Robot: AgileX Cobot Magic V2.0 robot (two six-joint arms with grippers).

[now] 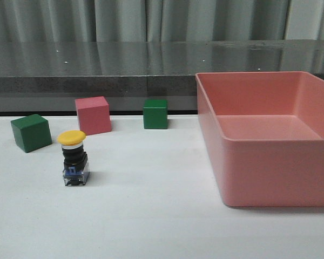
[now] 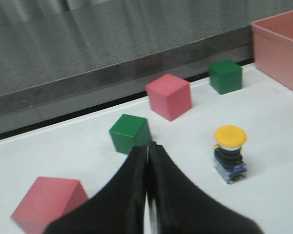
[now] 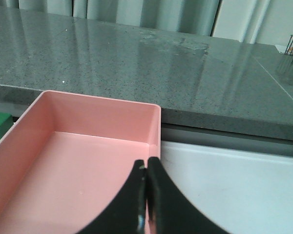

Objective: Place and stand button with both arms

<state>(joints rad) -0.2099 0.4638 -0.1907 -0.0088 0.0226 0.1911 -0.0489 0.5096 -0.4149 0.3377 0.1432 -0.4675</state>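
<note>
The button (image 1: 74,159) stands upright on the white table at the left, yellow cap on top, clear-blue base down. The left wrist view shows the same button (image 2: 230,153) standing free, off to one side of my left gripper (image 2: 147,146), which is shut with nothing in it. My right gripper (image 3: 145,163) is shut and empty, hanging above the pink bin's right wall. Neither arm shows in the front view.
A large pink bin (image 1: 243,148) fills the right of the table. Behind the button stand a green cube (image 1: 31,132), a pink cube (image 1: 93,115) and another green cube (image 1: 155,113). One more pink cube (image 2: 49,202) lies close beside my left gripper.
</note>
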